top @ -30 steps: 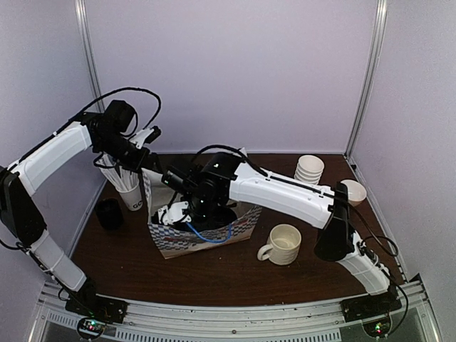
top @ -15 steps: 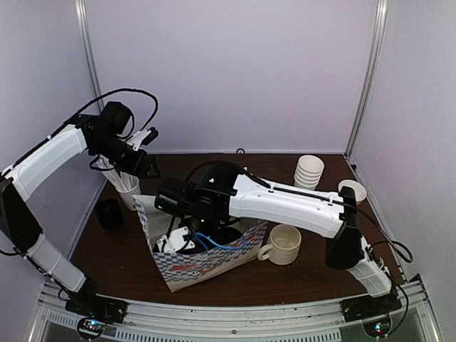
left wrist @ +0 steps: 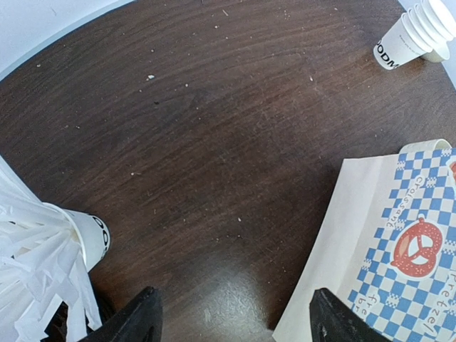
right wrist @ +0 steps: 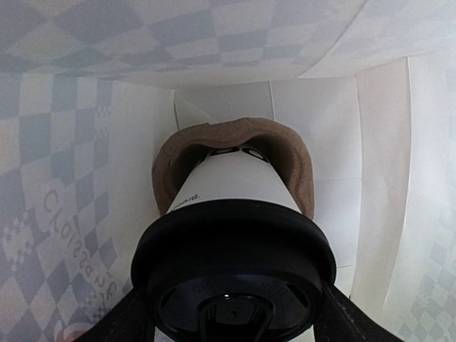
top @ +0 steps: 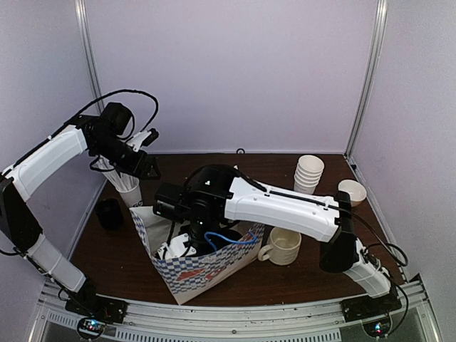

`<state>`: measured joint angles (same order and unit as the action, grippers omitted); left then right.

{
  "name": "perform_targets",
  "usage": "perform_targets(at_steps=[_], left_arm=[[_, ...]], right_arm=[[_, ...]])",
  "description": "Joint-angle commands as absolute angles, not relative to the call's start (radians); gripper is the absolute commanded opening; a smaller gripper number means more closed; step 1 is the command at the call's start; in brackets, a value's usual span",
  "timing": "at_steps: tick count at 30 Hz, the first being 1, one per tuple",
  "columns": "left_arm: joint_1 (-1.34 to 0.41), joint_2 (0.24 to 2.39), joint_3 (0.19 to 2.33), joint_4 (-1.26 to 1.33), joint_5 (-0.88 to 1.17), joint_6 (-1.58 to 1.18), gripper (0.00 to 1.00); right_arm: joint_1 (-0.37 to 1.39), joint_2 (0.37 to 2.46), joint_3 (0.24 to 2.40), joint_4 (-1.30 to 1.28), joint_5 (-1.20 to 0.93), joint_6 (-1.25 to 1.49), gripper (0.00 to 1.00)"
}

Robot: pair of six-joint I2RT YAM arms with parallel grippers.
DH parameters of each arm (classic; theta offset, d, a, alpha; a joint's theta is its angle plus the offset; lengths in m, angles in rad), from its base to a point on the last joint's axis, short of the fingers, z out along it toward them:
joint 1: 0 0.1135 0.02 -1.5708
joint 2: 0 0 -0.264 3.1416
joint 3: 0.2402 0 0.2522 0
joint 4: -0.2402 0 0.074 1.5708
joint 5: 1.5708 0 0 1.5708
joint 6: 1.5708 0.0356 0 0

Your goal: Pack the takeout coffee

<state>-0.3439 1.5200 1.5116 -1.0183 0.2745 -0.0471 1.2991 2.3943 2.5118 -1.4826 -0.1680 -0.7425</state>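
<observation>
The right gripper is grasping a takeout coffee cup, its fingers pressing on either side of the black lid that is sitting between them. Just beyond the fingers, a brown cardboard piece is curving round the cup's lower end. A checkered paper bag is enclosing gripper and cup on all sides. The left gripper is hanging released above the wooden table, nothing between its fingers. Close on one side of it a lettered paper cup stuffed with white paper is standing, and on the other side the bag's outer wall is showing. Far ahead of it a stack of lidless cups is sitting.
</observation>
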Motion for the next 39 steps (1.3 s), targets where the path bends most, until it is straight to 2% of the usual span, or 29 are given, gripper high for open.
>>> perform_targets(at_steps=[1,11,21,29,35,39], left_arm=[[-0.347,1.503,1.498,-0.999,0.292,-0.051,0.75],[-0.347,1.489,1.490,-1.002,0.296,-0.046,0.75],[-0.347,1.462,1.486,-1.016,0.309,-0.041,0.75],[-0.347,1.372,1.493,-1.039,0.349,-0.046,0.75],[-0.353,1.266,1.526,-1.064,0.511,-0.058,0.75],[-0.438,1.224,1.576,-1.117,0.577,-0.066,0.77]], right_arm=[[1.274,2.488,2.571,-1.562,-0.209,-0.787,0.70],[1.247,2.516,2.589,-1.573,-0.262,-0.791,0.73],[1.273,2.358,2.561,-1.560,-0.202,-0.798,0.99],[1.292,2.227,2.525,-1.508,-0.120,-0.807,0.99],[1.291,2.199,2.523,-1.494,-0.081,-0.814,0.99],[1.286,2.168,2.520,-1.486,-0.062,-0.821,0.99]])
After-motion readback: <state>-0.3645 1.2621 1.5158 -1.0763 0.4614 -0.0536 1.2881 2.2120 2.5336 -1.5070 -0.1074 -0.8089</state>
